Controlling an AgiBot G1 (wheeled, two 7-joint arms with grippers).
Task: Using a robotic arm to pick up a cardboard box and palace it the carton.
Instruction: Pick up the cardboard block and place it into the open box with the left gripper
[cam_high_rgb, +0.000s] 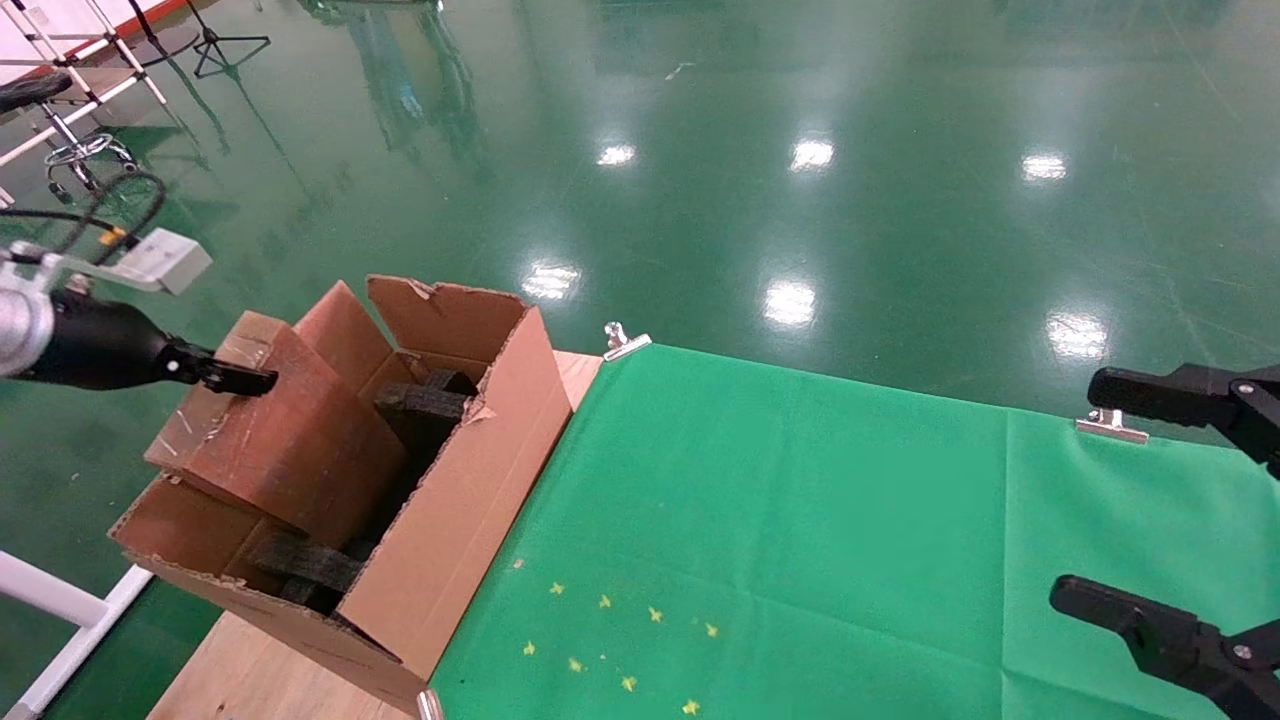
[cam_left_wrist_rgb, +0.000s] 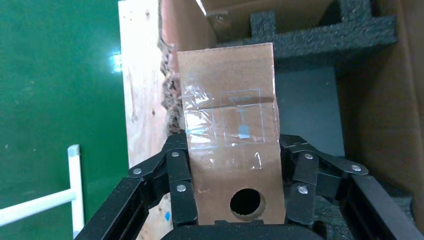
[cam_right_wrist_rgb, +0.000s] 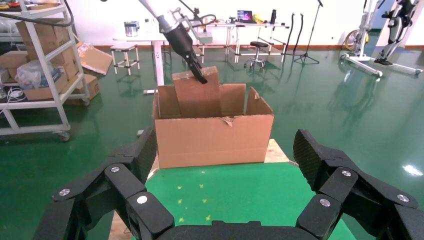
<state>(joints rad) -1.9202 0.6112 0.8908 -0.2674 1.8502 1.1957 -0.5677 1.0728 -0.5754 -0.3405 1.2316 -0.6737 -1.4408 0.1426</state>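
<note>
Left gripper (cam_high_rgb: 235, 378): clamped on the narrow end of the cardboard box, one finger on each broad face, right beside the round hole in that end; it hangs over the carton's outer long side.
Robotic arm (cam_high_rgb: 60, 335): reaches in from the side of the carton away from the green cloth.
Cardboard box (cam_high_rgb: 270, 425): reddish-brown, scuffed, tilted, lower part already inside the carton's mouth, upper end sticking above the flaps.
Carton (cam_high_rgb: 470, 480): stands open on the wooden worktop (cam_high_rgb: 240, 680), touching the edge of the green cloth (cam_high_rgb: 800, 520); black foam blocks (cam_high_rgb: 425, 405) sit inside, beyond and below the box.
Step in hand: lowering the held box into the carton; release not yet made.
Next move calls for: easing the box down between the foam blocks, keeping it off the torn flap edges, then spreading the fingers once it rests.
Right gripper (cam_right_wrist_rgb: 227, 165): spread wide, holding nothing, parked over the cloth well apart from the carton.
</note>
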